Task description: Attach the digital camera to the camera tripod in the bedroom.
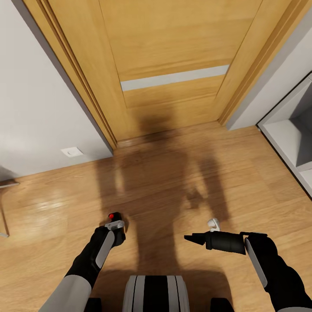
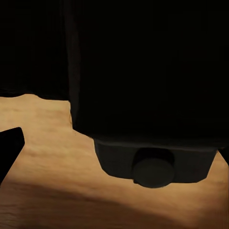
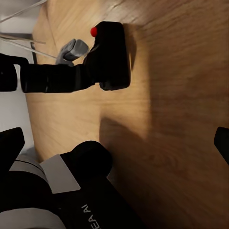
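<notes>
Left claw (image 1: 116, 226) is clenched on the digital camera (image 1: 115, 216), held low ahead of the trunk with the red button uppermost. From the left wrist the camera (image 2: 143, 95) sits as a dark block right against the lens, its underside knob showing over the wood floor (image 2: 52, 157). From the right wrist the same camera (image 3: 110, 55) appears gripped at the end of the left arm, clear of the floor. Right claw (image 1: 190, 238) stands released and carries nothing, its dark fingers pointing across toward the left arm (the two are near, not touching).

Beyond the claws lies bare plank floor (image 1: 173, 173), then a shut oak door (image 1: 169, 65) straight ahead. A white cube shelf (image 1: 290, 134) edges in at far right.

Judgement: the camera is secured in the left arm, so that arm is placed to do the mounting. Which way the tripod lies from the camera cannot be told, so the robot must turn or drive to find it first.
</notes>
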Tool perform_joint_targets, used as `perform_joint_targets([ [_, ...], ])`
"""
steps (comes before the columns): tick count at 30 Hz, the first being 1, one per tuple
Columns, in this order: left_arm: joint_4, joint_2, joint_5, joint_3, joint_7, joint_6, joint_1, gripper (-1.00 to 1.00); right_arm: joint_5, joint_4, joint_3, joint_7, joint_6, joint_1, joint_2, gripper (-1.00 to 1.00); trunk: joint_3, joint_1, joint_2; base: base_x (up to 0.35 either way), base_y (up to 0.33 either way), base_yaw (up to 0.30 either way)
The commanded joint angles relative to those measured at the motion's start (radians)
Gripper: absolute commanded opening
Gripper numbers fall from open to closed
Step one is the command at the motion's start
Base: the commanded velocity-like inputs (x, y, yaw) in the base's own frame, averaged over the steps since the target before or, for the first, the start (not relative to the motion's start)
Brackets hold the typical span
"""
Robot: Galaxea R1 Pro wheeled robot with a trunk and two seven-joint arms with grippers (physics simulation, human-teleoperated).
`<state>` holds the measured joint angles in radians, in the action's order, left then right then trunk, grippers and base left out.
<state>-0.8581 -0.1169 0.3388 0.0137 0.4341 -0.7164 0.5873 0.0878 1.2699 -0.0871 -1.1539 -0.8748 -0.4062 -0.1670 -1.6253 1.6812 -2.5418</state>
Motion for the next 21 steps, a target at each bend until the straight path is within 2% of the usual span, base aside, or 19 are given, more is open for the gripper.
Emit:
perform_joint_targets([
  [1,0.0,-0.001,0.01,0.001,0.008,0.008,0.0,1.0,0.005,0.0,0.0,0.0,-0.007,0.0,0.0,1.0,-0.001,0.0,0.0,0.0,0.0,0.0],
  [6,0.004,-0.001,0.011,-0.002,0.007,0.059,0.0,1.0,0.005,0.0,0.0,0.0,-0.007,0.0,0.0,1.0,-0.001,0.0,0.0,0.0,0.0,0.0],
  [17,0.007,0.0,0.011,-0.003,0.006,0.079,0.0,1.0,0.006,0.0,0.0,0.0,-0.007,0.0,0.0,1.0,-0.001,0.0,0.0,0.0,0.0,0.0],
  [18,0.007,0.0,0.011,-0.004,0.005,0.079,0.0,-1.0,0.006,0.0,0.0,0.0,-0.007,0.0,0.0,1.0,-0.001,0.0,0.0,0.0,0.0,0.0],
  [21,0.008,-0.001,0.012,-0.004,0.005,0.076,0.0,-1.0,0.006,0.0,0.0,0.0,-0.007,0.0,0.0,1.0,-0.001,0.0,0.0,0.0,0.0,0.0],
])
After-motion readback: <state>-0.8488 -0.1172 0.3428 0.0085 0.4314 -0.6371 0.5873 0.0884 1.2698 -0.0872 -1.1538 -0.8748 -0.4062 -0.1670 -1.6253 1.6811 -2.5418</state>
